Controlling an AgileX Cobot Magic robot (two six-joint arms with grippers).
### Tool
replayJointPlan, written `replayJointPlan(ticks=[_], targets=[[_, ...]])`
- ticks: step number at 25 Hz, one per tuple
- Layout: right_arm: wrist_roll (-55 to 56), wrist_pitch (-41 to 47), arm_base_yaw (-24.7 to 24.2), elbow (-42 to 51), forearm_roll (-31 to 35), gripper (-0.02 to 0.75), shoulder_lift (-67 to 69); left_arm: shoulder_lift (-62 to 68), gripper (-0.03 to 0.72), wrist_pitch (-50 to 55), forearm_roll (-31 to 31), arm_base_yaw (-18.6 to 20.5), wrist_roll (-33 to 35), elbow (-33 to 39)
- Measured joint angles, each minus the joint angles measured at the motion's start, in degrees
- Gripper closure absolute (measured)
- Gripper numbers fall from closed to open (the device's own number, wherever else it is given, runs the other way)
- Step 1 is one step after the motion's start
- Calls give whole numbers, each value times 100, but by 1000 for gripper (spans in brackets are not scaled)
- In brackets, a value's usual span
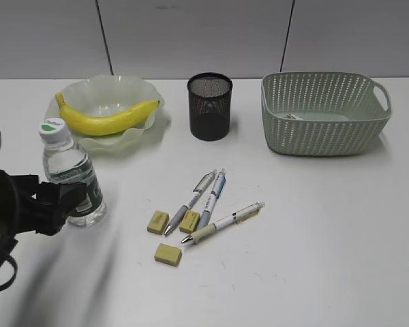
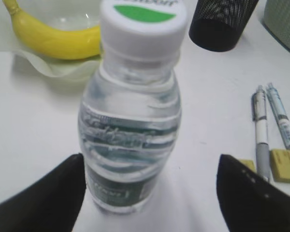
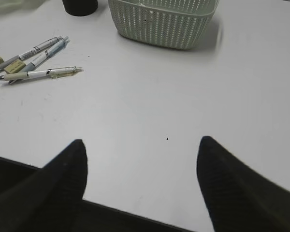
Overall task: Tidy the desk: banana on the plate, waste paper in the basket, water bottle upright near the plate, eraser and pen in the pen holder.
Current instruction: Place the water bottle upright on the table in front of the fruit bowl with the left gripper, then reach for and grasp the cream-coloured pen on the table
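At the far left the left arm is seen reaching in low over the desk (image 1: pixel 313 245), its left gripper (image 2: pixel 150 193) set wide apart around the base of the water bottle (image 1: pixel 71 174). Bare desk is seen between the right-hand finger (image 2: pixel 253 198) and the bottle; the other finger lies close beside the label, and contact there cannot be told. The bottle is stood upright just in front of the plate (image 1: pixel 133 133), where the banana (image 1: pixel 109 120) is laid. The pen holder (image 1: pixel 210 106) is found mid-desk, with three pens (image 1: pixel 211 204) and three erasers (image 1: pixel 168 254) spread in front of it. The basket (image 1: pixel 324 112) is placed at the right, a pale scrap visible inside. The right gripper (image 3: pixel 140 179) is held high over bare desk, jaws wide, nothing between them.
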Motion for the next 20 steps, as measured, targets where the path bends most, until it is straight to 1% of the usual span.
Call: replayJointPlan(ticks=[3,5,11,13,15,20], targets=[[0,0,0,0,0,181,0,-981,62,1587,12,0,0,-274],[0,0,0,0,0,181,0,-1523,69,2713,120,0,0,-634],[0,0,0,0,0,181,0,-2609,112,6317,1104,0,0,-1990],[0,0,0,0,0,181,0,-2851,115,7184,1323,0,0,-2365],[0,0,0,0,0,181,0,-3076,116,7907,1466,0,0,-2578],[0,0,0,0,0,186,0,-3890,117,9236,1539,0,0,-2669]])
